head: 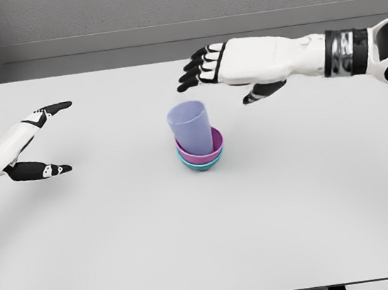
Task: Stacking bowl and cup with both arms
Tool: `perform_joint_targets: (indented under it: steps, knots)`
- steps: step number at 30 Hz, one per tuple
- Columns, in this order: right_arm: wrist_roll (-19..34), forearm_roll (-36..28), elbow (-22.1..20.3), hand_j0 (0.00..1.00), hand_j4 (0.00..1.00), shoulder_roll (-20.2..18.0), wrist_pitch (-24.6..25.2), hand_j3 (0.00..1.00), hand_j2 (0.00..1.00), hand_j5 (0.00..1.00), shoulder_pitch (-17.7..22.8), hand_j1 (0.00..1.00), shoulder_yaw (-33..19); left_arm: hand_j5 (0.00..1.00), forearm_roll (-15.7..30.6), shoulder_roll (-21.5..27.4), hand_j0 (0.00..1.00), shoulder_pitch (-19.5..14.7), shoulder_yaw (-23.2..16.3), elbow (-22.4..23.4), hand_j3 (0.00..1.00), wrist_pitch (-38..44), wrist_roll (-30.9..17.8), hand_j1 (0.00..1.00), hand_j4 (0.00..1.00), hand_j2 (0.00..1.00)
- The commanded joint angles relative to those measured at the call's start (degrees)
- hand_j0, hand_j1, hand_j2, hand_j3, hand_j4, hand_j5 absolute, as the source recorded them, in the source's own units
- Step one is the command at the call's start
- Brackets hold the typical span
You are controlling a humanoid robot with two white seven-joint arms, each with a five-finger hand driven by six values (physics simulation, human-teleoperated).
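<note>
Stack looks done: lavender cup (191,127) sits tilted in pink bowl (218,150) nested in teal bowl (198,165); left hand (32,141) & right hand (230,68) apart, fingers spread, holding nothing.

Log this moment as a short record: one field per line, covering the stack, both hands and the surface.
stack: lavender cup sits tilted in a purple bowl, which is nested in a teal bowl
stack position: near the middle of the white table
left hand: open, holds nothing, at the left edge of the view, apart from the stack
right hand: open, fingers spread, holds nothing, above and behind the cup, not touching it
task state: stacking looks done; both hands free
</note>
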Motion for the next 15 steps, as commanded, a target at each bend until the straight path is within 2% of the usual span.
perform_joint_targets:
  steps: [1,2,5,8,15]
  knots:
    - [0.0,-1.9,0.1,1.0,1.0,-1.9,0.2,1.0,1.0,1.0,0.0,1.0,-4.1,1.0,0.5,0.0,1.0,0.0,0.0,0.0,1.0,0.1,0.0,1.0,1.0,1.0]
    - [0.0,-1.9,1.2,1.0,1.0,-2.1,0.2,1.0,1.0,1.0,0.3,1.0,-4.0,1.0,0.5,0.0,1.0,0.0,-0.1,0.0,1.0,0.1,0.0,1.0,1.0,1.0]
    - [0.0,-1.8,8.3,1.0,1.0,-3.1,0.2,1.0,1.0,1.0,2.2,1.0,-3.2,1.0,0.5,0.0,1.0,0.0,0.0,0.0,1.0,0.1,0.0,1.0,1.0,1.0]
    - [0.0,-1.7,11.5,1.0,1.0,-3.1,0.2,1.0,1.0,1.0,3.2,1.0,-3.2,1.0,0.5,0.0,1.0,0.0,0.0,0.0,1.0,0.1,0.0,1.0,1.0,1.0]
    - [0.0,-1.7,11.7,1.0,1.0,-3.3,0.2,1.0,1.0,1.0,3.1,1.0,-3.3,1.0,0.5,0.0,1.0,0.1,0.0,0.1,1.0,0.1,0.0,1.0,1.0,1.0]
